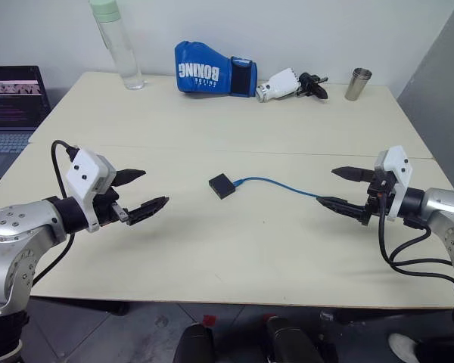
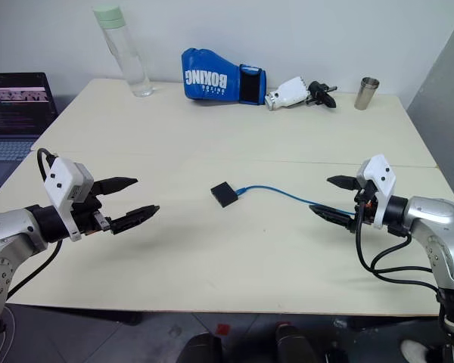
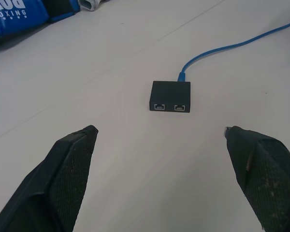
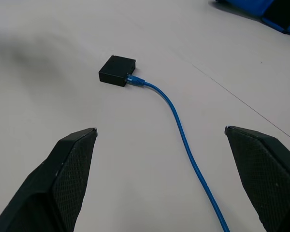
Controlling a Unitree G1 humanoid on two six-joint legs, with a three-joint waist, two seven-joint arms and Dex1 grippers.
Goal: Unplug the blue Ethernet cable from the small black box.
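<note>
Cable [image 1: 284, 184] still plugged into box [image 1: 222, 185]; my left gripper [image 1: 140, 190] and right gripper [image 1: 342, 187] hover wide open, empty. Next I must pin the box, then pinch the plug.

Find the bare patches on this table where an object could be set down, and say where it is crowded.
Bare: the near table strip between the left gripper and right gripper, in front of the small black box; also the middle band behind the blue Ethernet cable. Crowded: the far edge, with water bottle, boxing glove and metal cup.
</note>
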